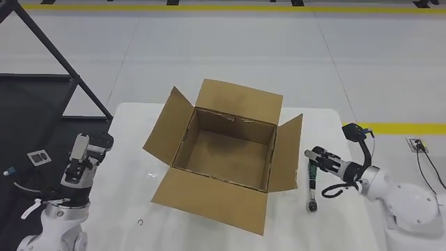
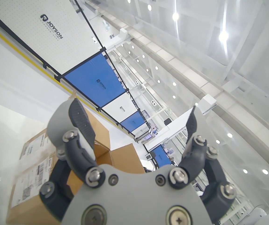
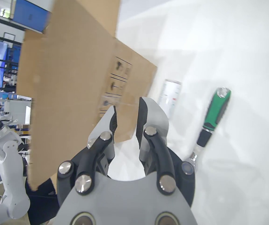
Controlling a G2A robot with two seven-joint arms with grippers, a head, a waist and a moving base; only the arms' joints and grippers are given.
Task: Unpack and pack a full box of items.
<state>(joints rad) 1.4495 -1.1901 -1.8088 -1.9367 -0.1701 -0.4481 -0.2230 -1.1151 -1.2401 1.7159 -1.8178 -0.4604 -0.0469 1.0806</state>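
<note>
We see the cardboard box [image 1: 209, 201] mid-worktop [image 1: 132, 181], all 4 flaps splayed out. L gripper [image 2: 134, 108] sits off the box's left side, pointing upward, fingers [image 2: 80, 118] spread wide, holding nothing. R gripper [image 3: 127, 105] is just by the box's right flap, fingers [image 3: 148, 111] only a bit apart, nothing btwn them. A green-handled ratchet [image 3: 215, 108] lies on the worktop beside it. A white cylinder [image 3: 170, 94], blurred, lies next to the box wall.
</note>
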